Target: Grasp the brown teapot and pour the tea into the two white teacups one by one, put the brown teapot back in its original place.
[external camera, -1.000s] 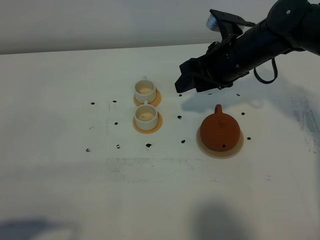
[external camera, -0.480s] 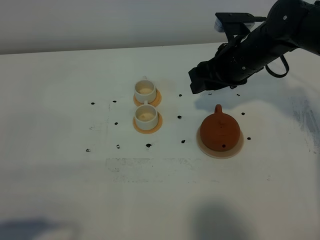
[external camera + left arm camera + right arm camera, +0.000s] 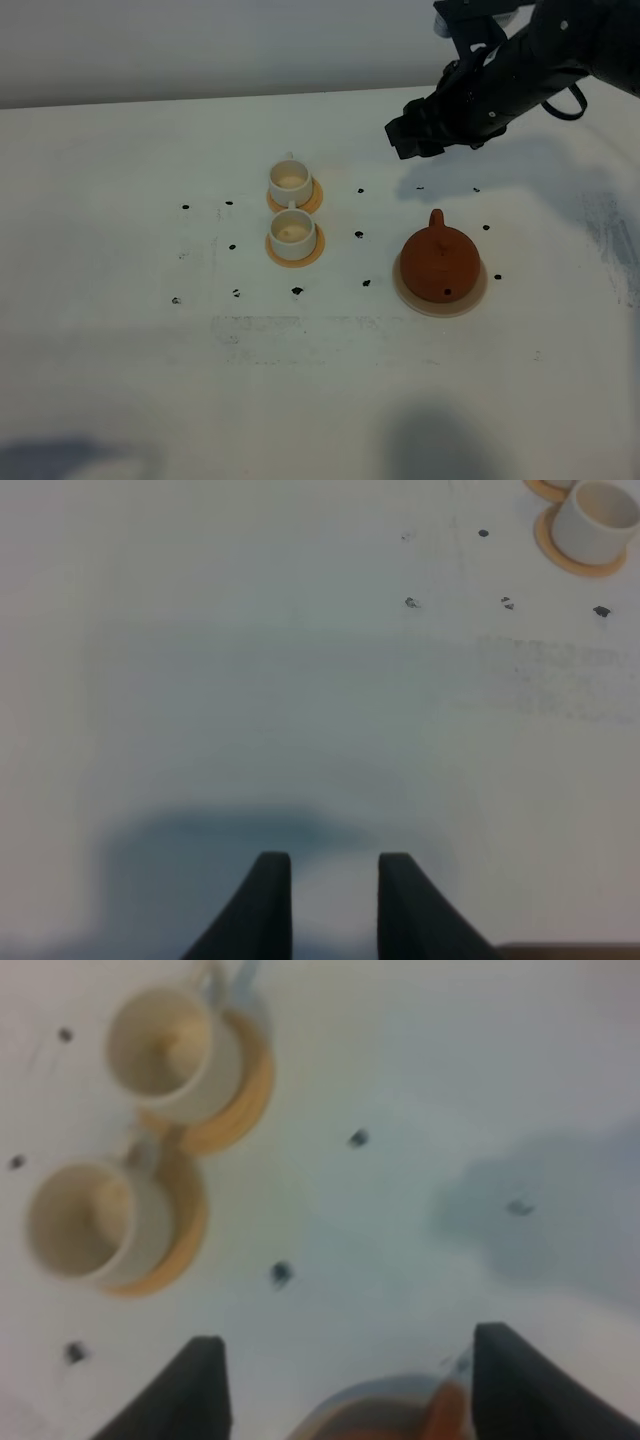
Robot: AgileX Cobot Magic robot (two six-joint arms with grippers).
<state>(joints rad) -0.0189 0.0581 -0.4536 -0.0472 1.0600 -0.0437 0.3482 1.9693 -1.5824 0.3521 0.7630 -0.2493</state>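
Observation:
The brown teapot (image 3: 438, 263) stands upright on the large pale-beige coaster (image 3: 470, 300), right of centre. The two white teacups (image 3: 290, 180) (image 3: 292, 233) sit on small orange-tan discs to its left. Their insides look cream, and no dark tea shows. My right gripper (image 3: 405, 135) hangs open and empty above the table, behind the teapot. In the right wrist view it (image 3: 360, 1390) is open wide over both cups (image 3: 160, 1050) (image 3: 85, 1220) and the teapot's edge (image 3: 440, 1420). My left gripper (image 3: 330, 905) is empty over bare table, its jaws a narrow gap apart.
Small black marks dot the white table (image 3: 300, 400) around the cups and teapot. One cup on its orange-tan disc (image 3: 600, 515) shows in a corner of the left wrist view. The left arm is out of the exterior view.
My right gripper has moved to the right and toward the back of the table, away from the cups. The teapot and cups have not moved.

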